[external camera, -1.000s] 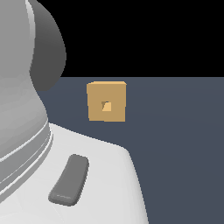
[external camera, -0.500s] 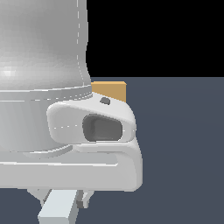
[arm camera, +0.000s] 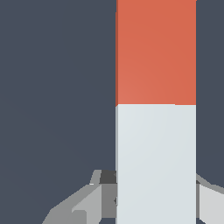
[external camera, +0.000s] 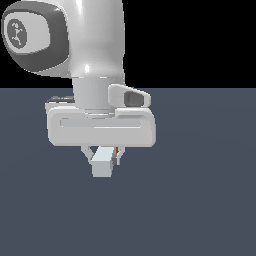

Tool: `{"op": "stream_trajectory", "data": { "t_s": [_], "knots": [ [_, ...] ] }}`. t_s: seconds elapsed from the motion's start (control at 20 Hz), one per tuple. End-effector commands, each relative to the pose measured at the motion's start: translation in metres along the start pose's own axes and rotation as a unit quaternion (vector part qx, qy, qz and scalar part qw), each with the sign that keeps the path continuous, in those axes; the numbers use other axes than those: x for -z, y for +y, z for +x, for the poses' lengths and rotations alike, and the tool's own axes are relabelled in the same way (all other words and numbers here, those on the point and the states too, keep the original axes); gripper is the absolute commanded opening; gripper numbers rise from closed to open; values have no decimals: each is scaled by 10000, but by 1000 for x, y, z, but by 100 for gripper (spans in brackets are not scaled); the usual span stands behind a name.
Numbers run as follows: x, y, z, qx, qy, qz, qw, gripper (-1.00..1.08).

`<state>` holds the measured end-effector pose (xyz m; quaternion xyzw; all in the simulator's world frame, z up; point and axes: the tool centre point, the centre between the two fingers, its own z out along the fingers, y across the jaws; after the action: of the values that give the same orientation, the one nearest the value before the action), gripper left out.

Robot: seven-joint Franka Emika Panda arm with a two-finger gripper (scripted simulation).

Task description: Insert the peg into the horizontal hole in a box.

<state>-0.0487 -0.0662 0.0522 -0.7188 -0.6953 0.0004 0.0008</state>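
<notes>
A flat, matte slate-blue floor (external camera: pixel 200 190) fills the lower exterior view, meeting a plain black backdrop at a level horizon. The glossy white arm (external camera: pixel 95 45), with a dark grey joint cap at about ten o'clock, stands in front, so the box and its hole are not visible in either view. Beneath the broad white hand, the gripper (external camera: pixel 103 159) has its jaws drawn narrow, pressed against both sides of the peg (arm camera: pixel 155 109). The peg is a smooth square-sectioned bar, pale grey-white at the gripped end and red-orange beyond. From the exterior camera the pale end (external camera: pixel 101 163) faces outward at six o'clock below the hand.
</notes>
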Motion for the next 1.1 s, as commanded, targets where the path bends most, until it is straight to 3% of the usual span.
{"op": "stream_trajectory", "data": {
  "t_s": [0.0,0.45,1.05],
  "knots": [
    [5,3,26,-23,-3,-9,10000,-100],
    [15,13,84,-53,-3,-9,10000,-100],
    [16,15,93,-58,-3,1,10000,-100]
  ]
}}
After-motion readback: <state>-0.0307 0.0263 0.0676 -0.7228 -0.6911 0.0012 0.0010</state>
